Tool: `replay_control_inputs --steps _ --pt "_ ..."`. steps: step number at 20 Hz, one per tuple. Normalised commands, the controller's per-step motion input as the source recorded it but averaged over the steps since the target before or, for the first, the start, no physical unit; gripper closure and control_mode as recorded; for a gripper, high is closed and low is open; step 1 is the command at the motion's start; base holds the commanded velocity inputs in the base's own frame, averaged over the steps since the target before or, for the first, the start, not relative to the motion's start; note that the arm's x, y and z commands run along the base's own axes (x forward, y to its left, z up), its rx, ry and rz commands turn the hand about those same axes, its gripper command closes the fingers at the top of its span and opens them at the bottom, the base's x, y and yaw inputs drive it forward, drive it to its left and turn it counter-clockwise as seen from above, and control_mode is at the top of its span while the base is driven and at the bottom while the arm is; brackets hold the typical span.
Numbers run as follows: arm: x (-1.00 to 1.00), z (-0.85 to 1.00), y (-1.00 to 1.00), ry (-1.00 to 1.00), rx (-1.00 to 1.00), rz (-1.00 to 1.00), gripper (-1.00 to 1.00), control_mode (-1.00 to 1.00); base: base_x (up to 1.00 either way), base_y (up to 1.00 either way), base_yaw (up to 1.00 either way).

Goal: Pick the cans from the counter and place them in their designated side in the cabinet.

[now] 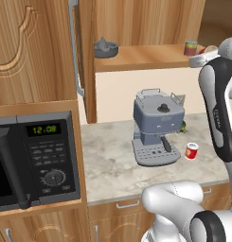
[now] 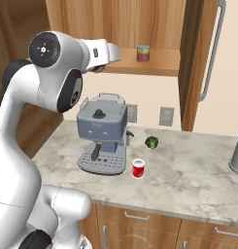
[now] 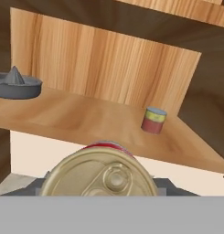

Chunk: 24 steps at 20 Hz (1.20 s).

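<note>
In the hand view a can [image 3: 98, 171] with a gold pull-tab lid sits right at the camera, at 6 o'clock, so the gripper [image 1: 202, 56] seems clamped on it, though the fingers themselves are hidden. The arm holds it up at the open cabinet [image 1: 136, 23], by the shelf's front edge. On the shelf [image 3: 86, 119] a red-and-yellow-labelled can [image 3: 153, 120] stands at 3 o'clock and a grey juicer [image 3: 15, 85] at 9 o'clock. A bright red can [image 2: 138, 168] stands on the counter [image 2: 188, 180], just beside the coffee machine [image 2: 102, 136].
</note>
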Motion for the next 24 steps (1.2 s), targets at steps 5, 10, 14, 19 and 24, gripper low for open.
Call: replay_control_inputs --steps 5,10,14,19,24 --pt "0.25 0.0 -0.05 0.04 0.01 0.0 1.0 -1.0 0.0 0.0 0.0" --pt "0.25 0.0 -0.1 0.09 0.01 0.0 1.0 -1.0 0.0 0.0 0.0" --pt "0.22 0.0 -0.12 0.03 0.0 0.0 1.0 -1.0 0.0 0.0 0.0" --pt "0.24 0.0 -0.08 0.0 0.0 0.0 1.0 -1.0 0.0 0.0 0.0" --pt "0.33 0.0 -0.04 0.0 0.0 0.0 1.0 -1.0 0.0 0.0 0.0"
